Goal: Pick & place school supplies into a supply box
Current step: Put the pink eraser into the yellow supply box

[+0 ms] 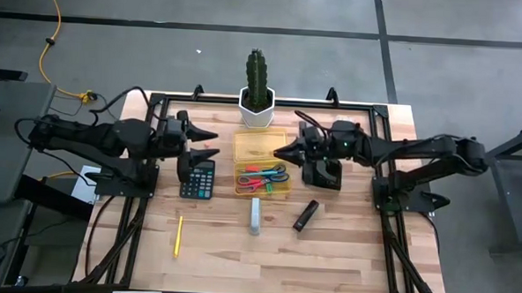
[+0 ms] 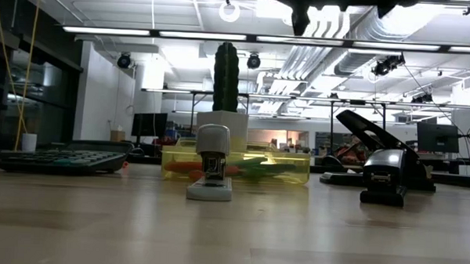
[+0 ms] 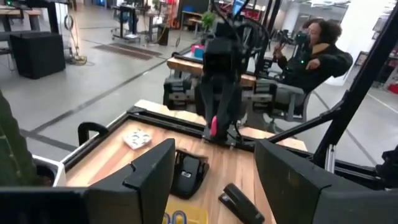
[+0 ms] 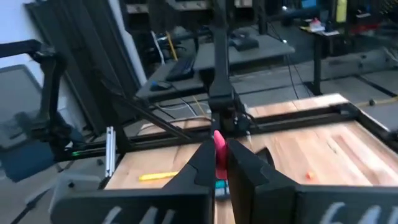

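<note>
Wooden table (image 1: 327, 247) carries the yellow supply box (image 1: 260, 167), scissors already inside it. Right gripper (image 1: 279, 152) hovers at the box's edge, fingers pressed together on what seems a small pink eraser (image 4: 219, 147). Left gripper (image 1: 210, 142) waits beside the box, fingers partly open and empty.

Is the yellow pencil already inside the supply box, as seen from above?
No, the yellow pencil lies on the bare table, well apart from the supply box, near the front left.

From above, I see 2 scissors in the supply box (image 1: 259, 150) at centre frame, yellow pencil (image 1: 178, 235) lower left.
</note>
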